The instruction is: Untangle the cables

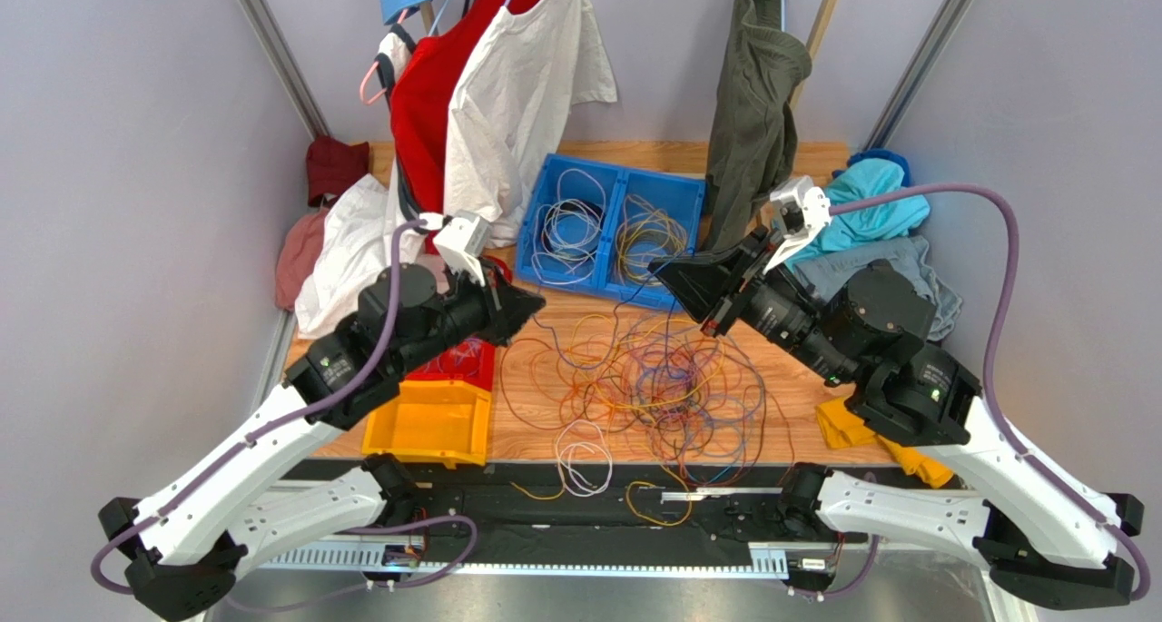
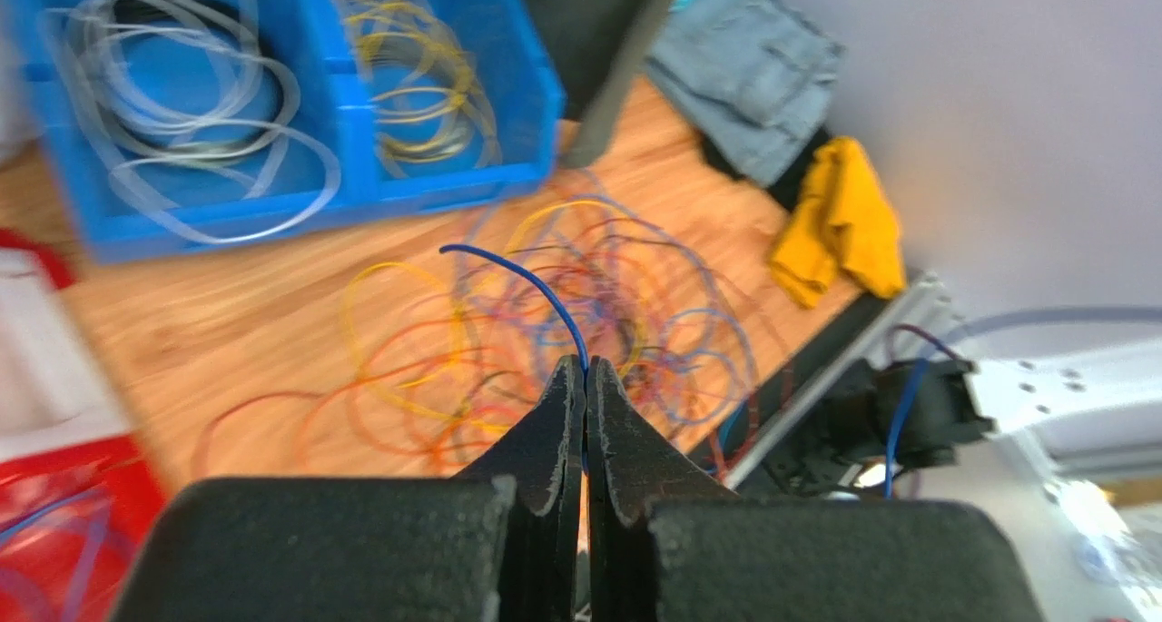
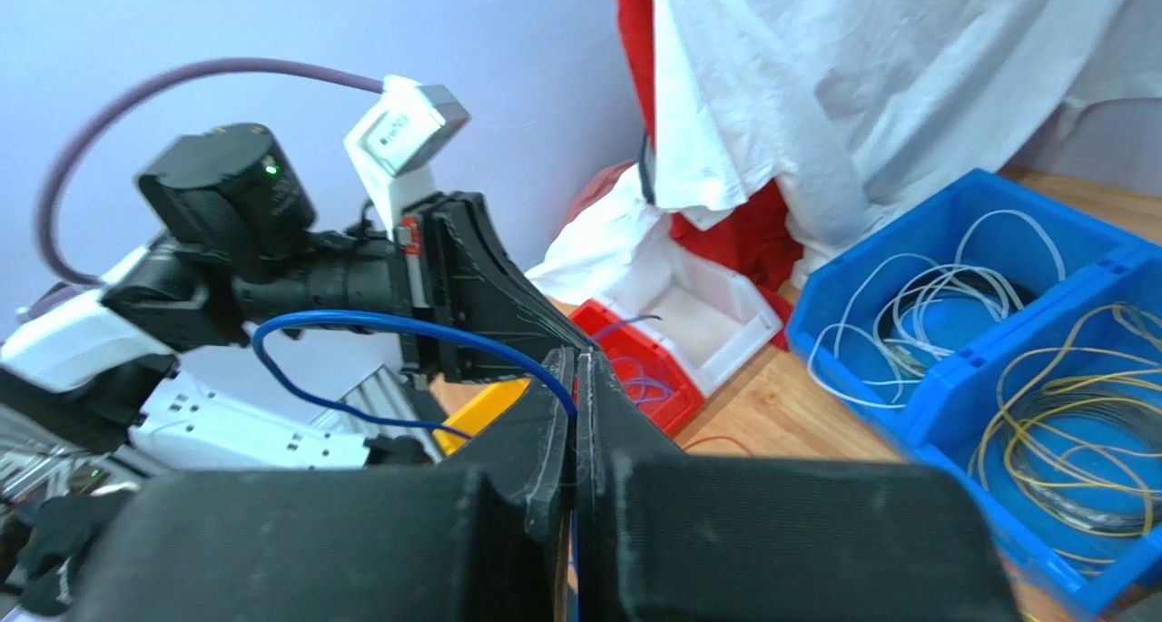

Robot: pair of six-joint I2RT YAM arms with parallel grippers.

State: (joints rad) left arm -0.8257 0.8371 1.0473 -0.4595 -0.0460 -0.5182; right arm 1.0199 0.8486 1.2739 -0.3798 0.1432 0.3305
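Blue cable [image 2: 525, 275], too thin to trace from overhead, is pinched by the left gripper [image 2: 587, 372] and the right gripper [image 3: 574, 366], both clamped shut on it, above the cables [image 1: 655, 377] tangled on the wooden table [image 1: 525, 438], blue bin [image 1: 600, 293] at their twelve o'clock.

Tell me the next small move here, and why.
Probably carry the blue cable left toward the red bin. Both the left tool and right tool are shut on it, it hangs above the tangle, and blue strands seem to lie in that bin already.
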